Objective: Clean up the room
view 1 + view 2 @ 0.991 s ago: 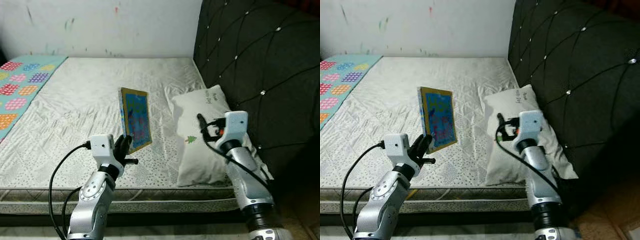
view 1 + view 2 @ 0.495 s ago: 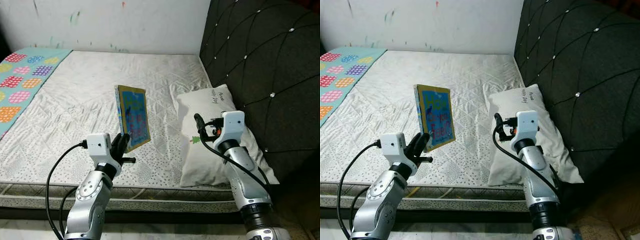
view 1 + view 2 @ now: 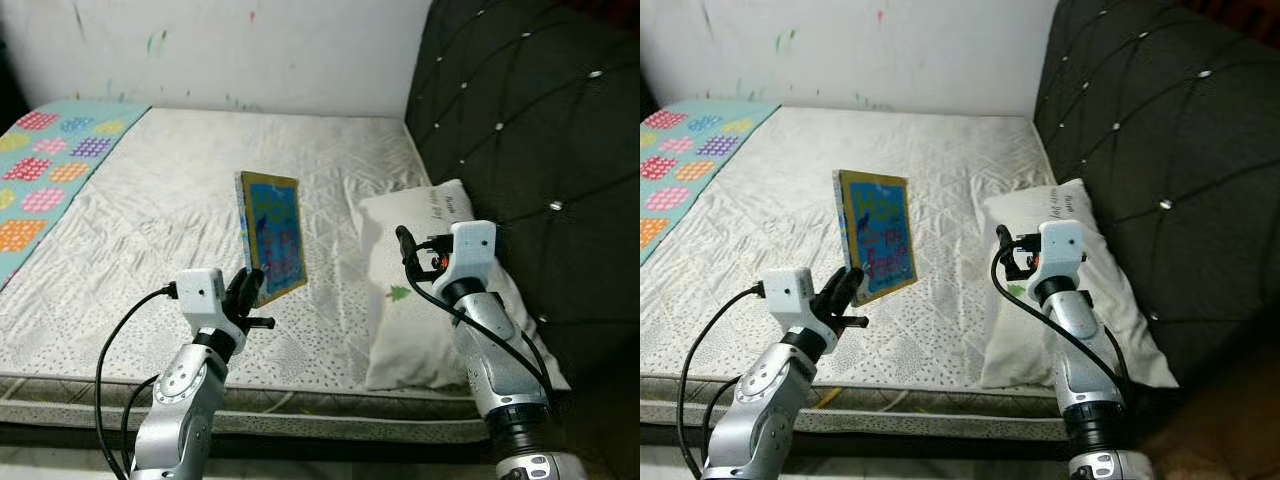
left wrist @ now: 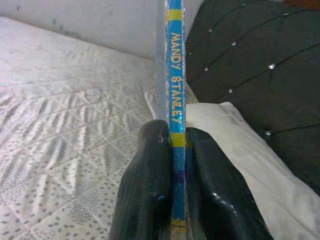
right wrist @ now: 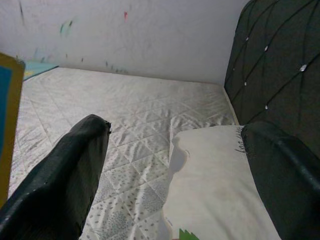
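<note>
Book in the claw, ready to put away.
The left gripper (image 3: 248, 290) pinches the book (image 3: 273, 235) mid-frame; the right gripper (image 5: 170, 165) gapes empty over the pillow (image 3: 420, 300). Next, find the book's home.

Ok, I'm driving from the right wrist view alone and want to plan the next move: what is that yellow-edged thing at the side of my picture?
Observer: A picture book, held upright above the mattress by the left gripper, clamped on its lower edge.
Operator: Any text on it?
Observer: The spine in the left wrist view reads MANDY STANLEY.
Operator: And where is my right gripper?
Observer: The right gripper hangs open over the white pillow, which lies against the dark tufted headboard.
</note>
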Robot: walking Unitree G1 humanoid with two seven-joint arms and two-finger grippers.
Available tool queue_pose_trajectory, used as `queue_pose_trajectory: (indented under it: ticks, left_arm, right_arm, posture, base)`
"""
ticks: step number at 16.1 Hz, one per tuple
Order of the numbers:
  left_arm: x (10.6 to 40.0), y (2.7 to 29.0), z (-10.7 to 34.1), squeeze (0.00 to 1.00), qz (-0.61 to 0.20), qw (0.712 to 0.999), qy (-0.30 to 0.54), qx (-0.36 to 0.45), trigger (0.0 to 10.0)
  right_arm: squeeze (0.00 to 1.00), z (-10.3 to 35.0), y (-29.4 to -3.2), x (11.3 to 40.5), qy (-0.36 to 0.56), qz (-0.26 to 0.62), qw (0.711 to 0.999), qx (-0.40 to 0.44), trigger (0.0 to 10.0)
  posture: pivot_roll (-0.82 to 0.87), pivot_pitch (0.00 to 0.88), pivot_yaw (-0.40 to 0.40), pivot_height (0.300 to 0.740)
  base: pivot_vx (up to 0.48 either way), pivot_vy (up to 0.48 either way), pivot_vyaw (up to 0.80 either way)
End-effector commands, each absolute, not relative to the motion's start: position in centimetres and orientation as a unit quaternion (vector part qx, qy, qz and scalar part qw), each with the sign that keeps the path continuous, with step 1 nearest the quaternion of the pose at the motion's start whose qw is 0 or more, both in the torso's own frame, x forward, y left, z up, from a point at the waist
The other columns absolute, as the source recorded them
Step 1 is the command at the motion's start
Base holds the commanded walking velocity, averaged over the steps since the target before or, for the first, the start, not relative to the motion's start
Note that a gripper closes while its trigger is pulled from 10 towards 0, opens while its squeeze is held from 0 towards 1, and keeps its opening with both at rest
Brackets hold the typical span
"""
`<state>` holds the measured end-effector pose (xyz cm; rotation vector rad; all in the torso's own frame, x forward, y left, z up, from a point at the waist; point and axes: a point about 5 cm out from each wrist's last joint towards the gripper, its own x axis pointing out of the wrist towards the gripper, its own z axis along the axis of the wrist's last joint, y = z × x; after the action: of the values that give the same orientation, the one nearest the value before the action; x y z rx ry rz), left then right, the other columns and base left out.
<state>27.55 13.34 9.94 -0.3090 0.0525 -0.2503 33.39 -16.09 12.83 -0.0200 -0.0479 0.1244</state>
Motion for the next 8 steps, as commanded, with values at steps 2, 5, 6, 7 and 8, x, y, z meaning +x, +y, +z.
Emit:
queue_pose_trajectory:
  ticks: [2, 5, 6, 7, 8]
  left_arm:
    - [27.71, 13.21, 11.23, 0.0, -0.135, 0.979, -0.006, -0.152, 10.0]
    - [27.68, 13.24, 11.19, 0.0, -0.133, 0.979, -0.005, -0.151, 10.0]
    - [27.67, 13.25, 11.21, 0.0, -0.133, 0.979, -0.005, -0.151, 10.0]
    - [27.66, 13.26, 11.2, 0.0, -0.134, 0.979, -0.004, -0.151, 10.0]
    - [27.66, 13.25, 11.18, 0.0, -0.134, 0.979, -0.004, -0.151, 10.0]
  right_arm:
    - [0.0, 13.16, -16.12, 33.63, -0.03, 0.06, 0.998, -0.01, 10.0]
    - [0.0, 12.89, -15.85, 33.46, -0.028, 0.062, 0.998, -0.011, 10.0]
    - [0.0, 12.89, -15.84, 33.46, -0.028, 0.062, 0.998, -0.011, 10.0]
    - [0.0, 12.87, -15.84, 33.46, -0.028, 0.062, 0.998, -0.011, 10.0]
    - [0.0, 12.82, -15.96, 33.47, -0.027, 0.061, 0.998, -0.012, 10.0]
  posture:
    - [-0.05, 0.0, -0.011, 0.74]
    - [-0.05, 0.0, -0.011, 0.74]
    - [-0.05, 0.0, -0.011, 0.74]
    - [-0.05, 0.0, -0.01, 0.74]
    - [-0.05, 0.0, -0.01, 0.74]
  base:
    - [0.309, 0.0, 0.0]
    - [0.298, 0.0, 0.0]
    - [0.3, 0.0, 0.0]
    - [0.3, 0.0, 0.0]
    - [0.292, 0.0, 0.0]
